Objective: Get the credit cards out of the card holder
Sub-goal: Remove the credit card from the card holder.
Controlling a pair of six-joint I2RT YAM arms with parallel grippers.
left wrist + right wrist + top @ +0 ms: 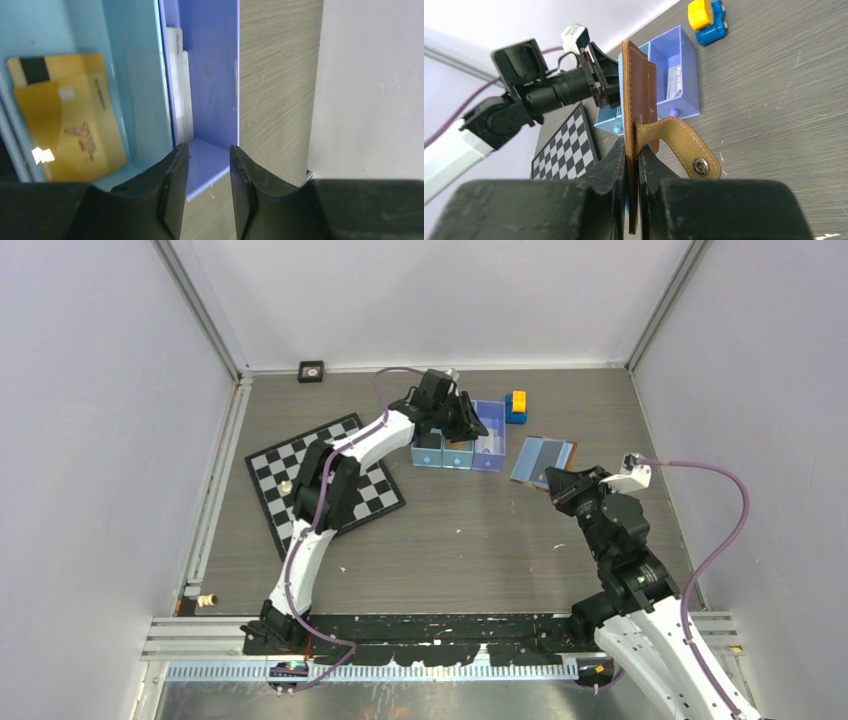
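The brown card holder [638, 85] stands on edge, and my right gripper [631, 142] is shut on its lower edge, its snap strap [684, 145] hanging to the right. From above, the card holder [541, 459] shows its grey inside, with my right gripper [562, 486] at its near edge. My left gripper [209, 150] is open over the blue tray's purple end compartment [212, 65], with nothing between its fingers. A white credit card [180, 80] leans on that compartment's left wall. Two gold credit cards [70, 125] lie in the light blue compartment beside it.
The blue tray [455, 455] sits at the back middle of the table under my left gripper [470, 425]. A yellow-and-blue toy block [516, 405] stands just right of it. A chessboard [325, 480] lies to the left, and a small peg [208, 599] lies near the front left.
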